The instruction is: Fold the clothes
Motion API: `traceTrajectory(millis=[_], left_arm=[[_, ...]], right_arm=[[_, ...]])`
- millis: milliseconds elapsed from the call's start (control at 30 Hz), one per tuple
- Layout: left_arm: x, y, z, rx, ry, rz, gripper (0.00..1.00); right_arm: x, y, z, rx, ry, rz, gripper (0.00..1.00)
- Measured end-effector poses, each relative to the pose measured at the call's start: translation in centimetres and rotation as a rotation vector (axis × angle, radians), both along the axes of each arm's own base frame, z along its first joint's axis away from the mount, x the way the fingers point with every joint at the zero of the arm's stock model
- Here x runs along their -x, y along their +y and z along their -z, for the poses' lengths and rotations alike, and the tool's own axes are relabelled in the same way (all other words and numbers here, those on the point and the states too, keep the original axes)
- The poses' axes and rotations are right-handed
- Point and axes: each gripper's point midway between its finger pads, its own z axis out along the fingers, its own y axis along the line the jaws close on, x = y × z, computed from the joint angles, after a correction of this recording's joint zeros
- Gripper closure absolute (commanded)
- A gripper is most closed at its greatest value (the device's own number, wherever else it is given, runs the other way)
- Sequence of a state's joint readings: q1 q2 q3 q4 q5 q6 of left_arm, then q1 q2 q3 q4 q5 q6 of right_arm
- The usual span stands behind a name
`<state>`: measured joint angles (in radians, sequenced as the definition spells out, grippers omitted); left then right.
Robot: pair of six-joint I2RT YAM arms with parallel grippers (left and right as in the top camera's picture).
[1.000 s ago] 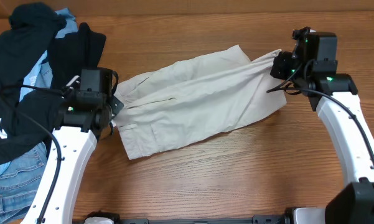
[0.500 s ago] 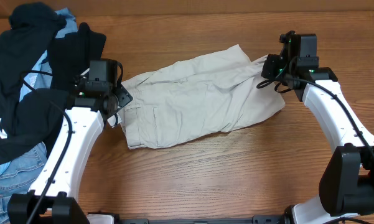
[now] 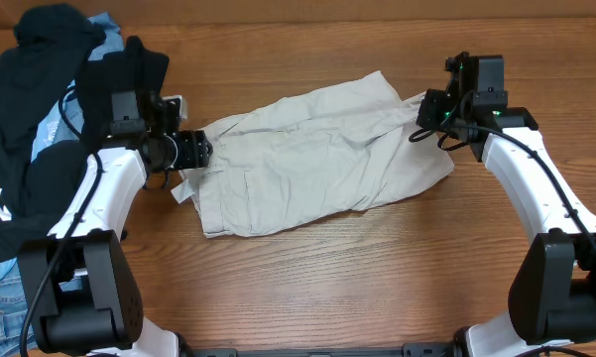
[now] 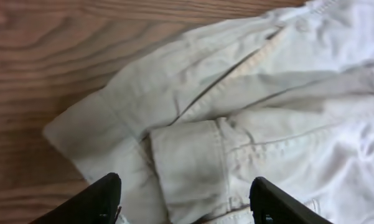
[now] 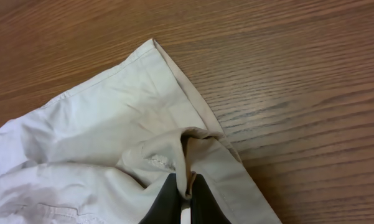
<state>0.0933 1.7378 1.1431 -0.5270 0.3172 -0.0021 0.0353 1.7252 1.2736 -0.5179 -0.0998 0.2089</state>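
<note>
The khaki shorts (image 3: 317, 159) lie rumpled at the centre of the counter (image 3: 377, 288). The cloth is judged soft, light and limp, best taken at the hems. A fold at 3 o'clock is pinched by the right fingers (image 5: 163, 205); the left fingers (image 4: 99, 202) are spread over the 9 o'clock edge.

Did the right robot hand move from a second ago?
Yes. The right gripper, shut on the khaki shorts, slid a little left, toward the black clothes pile.
</note>
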Motion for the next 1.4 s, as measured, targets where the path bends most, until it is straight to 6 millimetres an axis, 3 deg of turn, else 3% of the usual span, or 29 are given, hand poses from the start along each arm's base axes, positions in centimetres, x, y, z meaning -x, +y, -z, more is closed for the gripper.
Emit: traceTrajectory(millis=[133,300,467,567,700,967,1133,1200,1333,1400], left_arm=[[-0.4,-0.4,-0.4,-0.025,-0.053,0.101,0.38],[-0.8,-0.5,-0.4,-0.052,-0.088,0.158,0.34],[-0.3,-1.0,3.3,-0.01,-0.001,0.183,0.32],[-0.6,-1.4,3.4,0.008,-0.015,0.195,0.31],[-0.9,-1.5,3.2,0.015,-0.03,0.199,0.42],[-1.2,-1.9,2.9,0.034,-0.045,0.203,0.96],[0.0,-2.1,3.2,0.068,0.015,0.171,0.96],[0.4,-1.7,1.6,0.067,0.023,0.109,0.96],[0.6,-0.7,-7.2,0.032,-0.161,0.0,0.96],[1.5,-0.5,-9.9,0.029,-0.208,-0.037,0.96]], right_arm=[[0.0,0.0,0.0,0.0,0.001,0.0,0.96],[0.0,0.0,0.0,0.0,0.002,0.0,0.96],[0.1,0.0,0.1,0.0,0.007,0.001,0.96],[0.1,0.0,0.1,0.0,0.007,0.001,0.96],[0.1,0.0,0.1,0.0,0.007,0.0,0.96],[0.1,0.0,0.1,0.001,0.008,0.0,0.96],[0.2,-0.1,0.2,0.003,0.01,0.003,0.96],[0.2,-0.1,0.1,0.004,0.009,0.002,0.96],[0.3,0.0,0.0,0.01,0.012,0.003,0.96],[0.5,0.1,-1.8,0.008,-0.029,0.0,0.96]])
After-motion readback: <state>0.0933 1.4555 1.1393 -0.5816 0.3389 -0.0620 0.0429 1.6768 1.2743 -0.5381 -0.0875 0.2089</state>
